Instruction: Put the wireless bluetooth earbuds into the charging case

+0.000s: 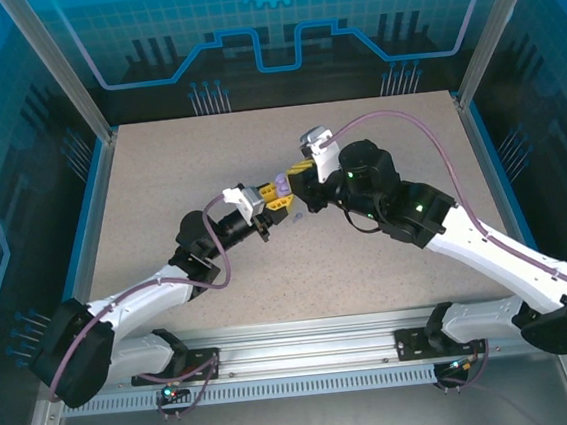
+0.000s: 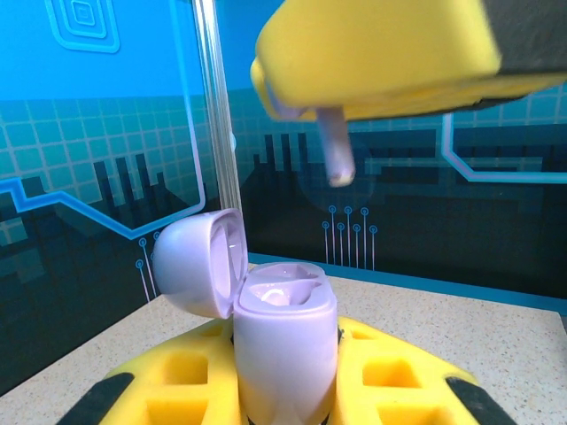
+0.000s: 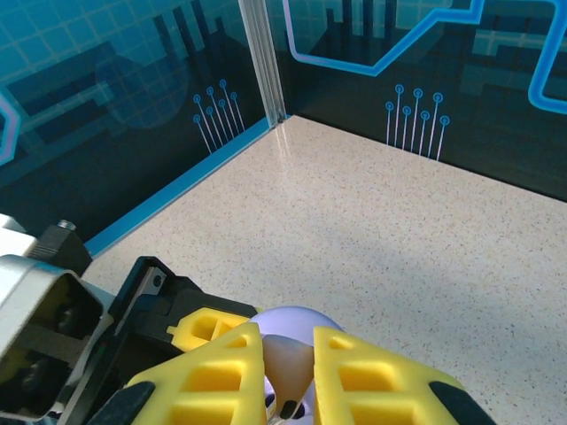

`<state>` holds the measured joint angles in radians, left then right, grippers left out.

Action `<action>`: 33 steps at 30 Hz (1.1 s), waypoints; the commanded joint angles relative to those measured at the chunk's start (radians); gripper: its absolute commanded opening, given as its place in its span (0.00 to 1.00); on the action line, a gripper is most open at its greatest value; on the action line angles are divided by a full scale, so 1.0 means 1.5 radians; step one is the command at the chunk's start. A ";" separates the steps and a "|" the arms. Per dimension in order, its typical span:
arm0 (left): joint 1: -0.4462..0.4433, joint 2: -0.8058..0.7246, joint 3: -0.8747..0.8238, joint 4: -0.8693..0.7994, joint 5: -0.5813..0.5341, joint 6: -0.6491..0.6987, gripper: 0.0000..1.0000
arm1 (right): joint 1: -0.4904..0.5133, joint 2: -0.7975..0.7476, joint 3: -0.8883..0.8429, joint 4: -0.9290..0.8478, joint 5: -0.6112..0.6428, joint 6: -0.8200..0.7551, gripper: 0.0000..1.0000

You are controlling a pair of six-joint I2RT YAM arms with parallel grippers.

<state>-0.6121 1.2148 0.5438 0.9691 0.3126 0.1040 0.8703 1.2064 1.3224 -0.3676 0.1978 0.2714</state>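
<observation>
Around the centre of the table (image 1: 169, 274), had left gripper (image 1: 278, 198) clamped on the open lilac case (image 2: 283, 341), right gripper (image 3: 288, 363) pinching a lilac earbud (image 2: 335, 150) just above.

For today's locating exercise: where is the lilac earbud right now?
In the left wrist view, the lilac earbud hangs from the right gripper, above the open lilac case.

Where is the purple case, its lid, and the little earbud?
Case (image 2: 283, 354): left wrist view, on its front wall.
Lid (image 2: 184, 264): left wrist view, on its rounded outside.
Earbud (image 2: 334, 146): left wrist view, on its hanging stem.
</observation>
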 commanded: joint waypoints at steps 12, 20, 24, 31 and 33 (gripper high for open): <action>-0.005 -0.036 0.009 -0.010 0.011 0.003 0.00 | 0.002 0.023 -0.001 0.024 -0.009 0.003 0.16; -0.004 -0.030 0.014 -0.016 0.009 0.007 0.00 | 0.003 0.017 -0.005 0.020 -0.043 0.007 0.14; -0.004 -0.031 0.015 -0.015 0.006 0.006 0.00 | 0.006 0.019 -0.008 0.015 -0.044 0.008 0.14; -0.004 -0.033 0.018 -0.018 0.004 0.009 0.00 | 0.006 0.012 -0.025 0.011 -0.018 0.005 0.13; -0.004 -0.033 0.020 -0.020 0.004 0.010 0.00 | 0.006 0.010 -0.029 0.011 -0.007 0.001 0.13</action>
<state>-0.6121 1.1843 0.5438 0.9073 0.3122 0.1074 0.8700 1.2407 1.2991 -0.3546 0.1631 0.2722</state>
